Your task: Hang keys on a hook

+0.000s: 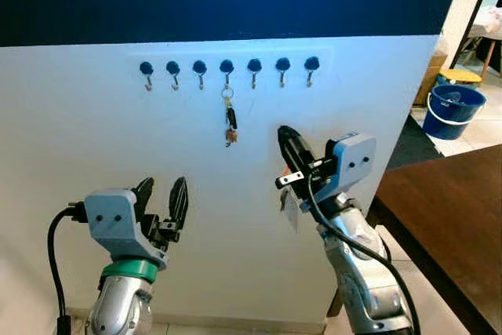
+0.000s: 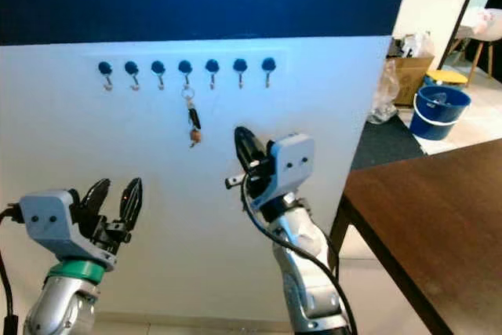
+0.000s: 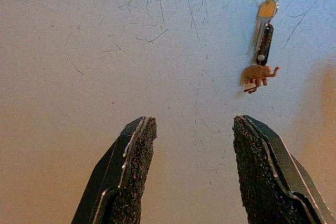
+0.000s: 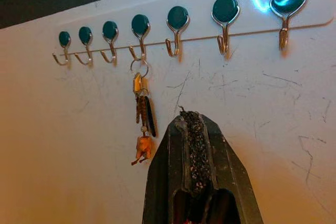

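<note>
Blue-capped hooks (image 1: 227, 67) on white wall — keys (image 1: 230, 119) hang from fourth; left gripper (image 1: 161, 198) spread, right gripper (image 1: 287, 145) pressed together, both below.

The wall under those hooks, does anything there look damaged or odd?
Yes: the white wall below the hook rail carries many thin dark scratches. The keys hang straight from the middle hook; nothing else seems askew.

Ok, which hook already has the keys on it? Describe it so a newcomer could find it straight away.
On the white wall panel below the dark blue band runs a row of seven small metal hooks with round dark blue caps. The taken one is the middle hook, fourth from either end. It alone carries a bunch of keys on a ring with a small brown elephant charm; its neighbours are bare.
</note>
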### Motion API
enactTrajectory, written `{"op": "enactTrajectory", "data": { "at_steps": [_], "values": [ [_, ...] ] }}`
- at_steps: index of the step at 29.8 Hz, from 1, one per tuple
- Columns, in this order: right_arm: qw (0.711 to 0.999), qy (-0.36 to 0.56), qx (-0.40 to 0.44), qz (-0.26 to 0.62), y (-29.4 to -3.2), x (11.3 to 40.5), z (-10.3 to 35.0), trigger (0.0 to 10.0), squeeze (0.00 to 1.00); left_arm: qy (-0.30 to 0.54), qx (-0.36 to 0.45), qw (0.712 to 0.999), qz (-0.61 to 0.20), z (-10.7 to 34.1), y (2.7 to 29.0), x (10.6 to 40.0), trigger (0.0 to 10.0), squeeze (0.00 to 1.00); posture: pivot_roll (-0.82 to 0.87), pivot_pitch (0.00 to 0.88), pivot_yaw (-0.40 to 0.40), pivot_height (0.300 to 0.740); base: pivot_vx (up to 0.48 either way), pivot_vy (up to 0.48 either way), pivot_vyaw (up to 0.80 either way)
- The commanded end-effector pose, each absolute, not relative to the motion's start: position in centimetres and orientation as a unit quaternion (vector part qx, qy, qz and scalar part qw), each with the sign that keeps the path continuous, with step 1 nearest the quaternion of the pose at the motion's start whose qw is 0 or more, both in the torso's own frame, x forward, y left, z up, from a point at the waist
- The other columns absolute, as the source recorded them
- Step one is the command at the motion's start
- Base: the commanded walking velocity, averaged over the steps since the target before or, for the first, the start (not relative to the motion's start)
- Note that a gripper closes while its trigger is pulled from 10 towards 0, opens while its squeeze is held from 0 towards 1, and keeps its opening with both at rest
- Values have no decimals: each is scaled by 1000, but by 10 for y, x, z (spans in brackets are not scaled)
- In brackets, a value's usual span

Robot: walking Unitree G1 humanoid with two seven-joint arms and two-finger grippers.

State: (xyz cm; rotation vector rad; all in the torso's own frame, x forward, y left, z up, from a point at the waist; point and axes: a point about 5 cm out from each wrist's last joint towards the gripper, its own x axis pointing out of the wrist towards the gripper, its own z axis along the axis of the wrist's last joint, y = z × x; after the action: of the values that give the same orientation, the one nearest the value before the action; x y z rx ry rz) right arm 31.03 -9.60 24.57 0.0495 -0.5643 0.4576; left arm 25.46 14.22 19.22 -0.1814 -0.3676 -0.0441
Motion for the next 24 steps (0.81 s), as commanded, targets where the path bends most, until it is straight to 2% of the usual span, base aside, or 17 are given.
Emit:
{"op": "enactTrajectory", "data": {
  "at_steps": [1, 16, 24],
  "values": [
    [937, -266, 22, 227, -94, 311, 241, 10000, 0, -175, -86, 981, -16, 190, 145, 253, 10000, 0, -174, 56, 126, 740, -255, 0, 0],
    [937, -263, 22, 227, -93, 311, 240, 10000, 0, -171, -84, 982, -14, 189, 146, 253, 10000, 0, -172, 56, 128, 740, -256, 0, 0],
    [938, -262, 23, 227, -93, 312, 240, 10000, 0, -150, -70, 986, 7, 184, 150, 256, 10000, 0, -170, 57, 129, 740, 0, 0, 0]
  ]
}}
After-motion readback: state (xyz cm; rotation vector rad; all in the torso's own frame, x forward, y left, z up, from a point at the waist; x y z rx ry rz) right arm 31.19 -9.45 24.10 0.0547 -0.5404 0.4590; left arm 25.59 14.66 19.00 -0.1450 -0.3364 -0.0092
